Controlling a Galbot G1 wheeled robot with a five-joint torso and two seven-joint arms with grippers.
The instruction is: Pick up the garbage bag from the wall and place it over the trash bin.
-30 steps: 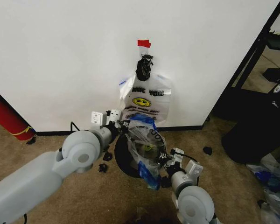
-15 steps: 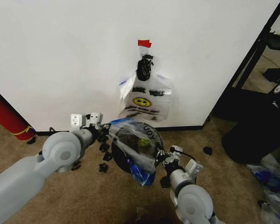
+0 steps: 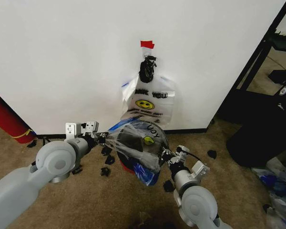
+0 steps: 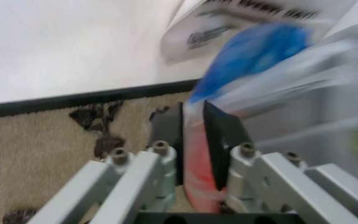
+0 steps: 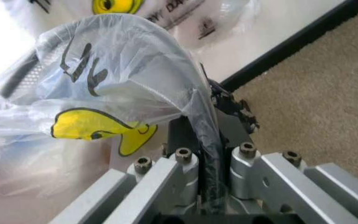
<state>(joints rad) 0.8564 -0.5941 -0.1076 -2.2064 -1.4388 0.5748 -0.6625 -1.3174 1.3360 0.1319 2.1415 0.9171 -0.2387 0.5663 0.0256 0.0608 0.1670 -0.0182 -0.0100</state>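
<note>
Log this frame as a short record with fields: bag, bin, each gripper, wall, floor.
bag: garbage bag stretched between both grippers, spread across the trash bin's top
bin: trash bin on the carpet near the wall, mostly covered by the bag
left gripper: opening at the bag's edge, on the bin's left
right gripper: shut on the bag's other edge, on the bin's right
wall: another similar bag hangs under red tape
floor: dark scraps by the bin

Translucent-white, blue-striped, yellow-smiley garbage bag [image 3: 136, 148]

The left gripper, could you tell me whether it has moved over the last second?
Yes. The left gripper, opening at the garbage bag, has moved to the robot's left, away from the bag on the wall.
</note>
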